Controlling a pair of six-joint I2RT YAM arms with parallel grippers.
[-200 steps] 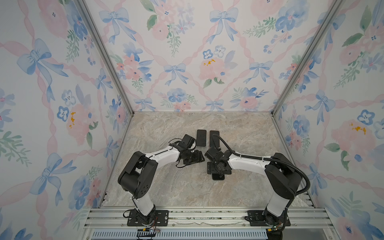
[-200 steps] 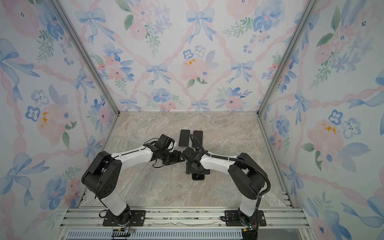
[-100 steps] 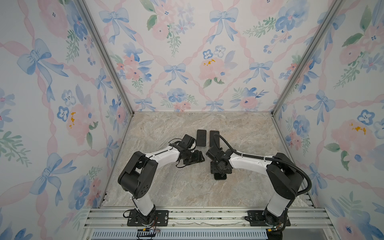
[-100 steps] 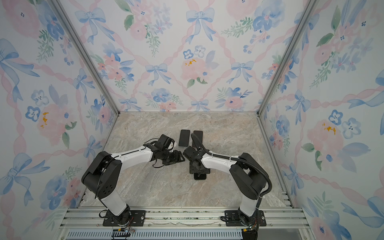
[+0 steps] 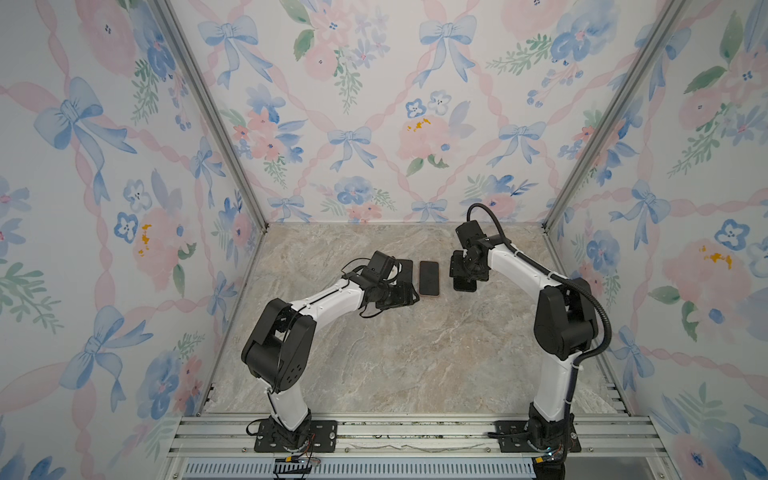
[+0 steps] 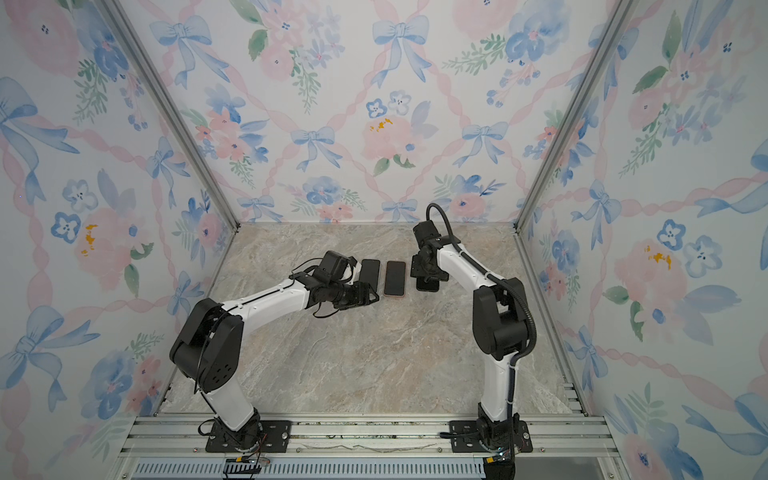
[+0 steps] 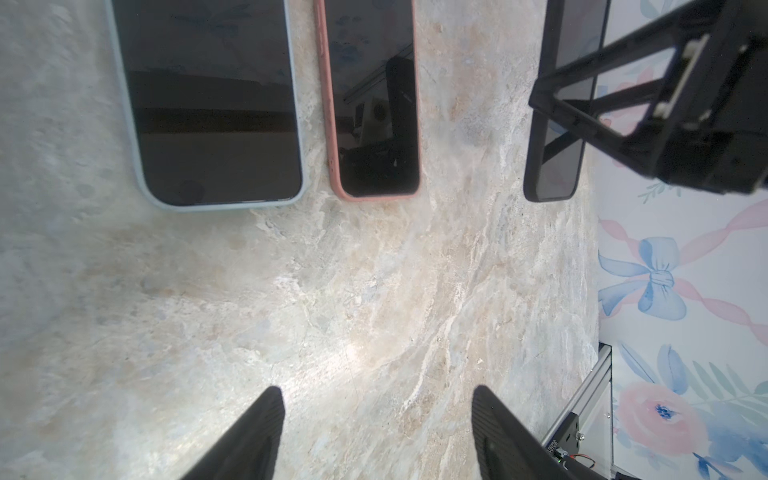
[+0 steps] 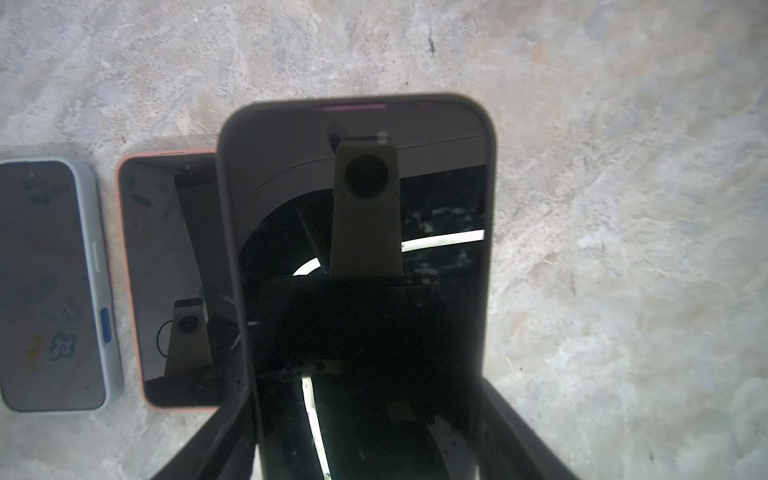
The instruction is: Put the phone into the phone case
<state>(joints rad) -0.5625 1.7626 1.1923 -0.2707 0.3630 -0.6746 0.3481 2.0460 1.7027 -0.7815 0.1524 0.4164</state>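
Two phones lie on the marble surface (image 5: 415, 353) and a third is held above it, all in one row toward 12 o'clock from its middle in both top views. The pink-cased phone (image 5: 429, 277) is in the middle of the row. The blue-cased phone (image 6: 370, 272) is just beside it at 9 o'clock. The black phone (image 5: 464, 286) is at 3 o'clock, with a clear gap of bare marble between them.

The right gripper (image 8: 365, 399) points down on the black phone. In the right wrist view its jaws are closed on the two long edges of this phone, near one short end. There the phone covers a part of the pink-cased one, so it is raised off the surface. I cannot tell if its dark rim is a case.

The left gripper (image 7: 376, 390) hangs low at the 6 o'clock end of the blue-cased phone and points toward 3 o'clock. Its jaws are spread apart and hold nothing, with only bare marble between them.
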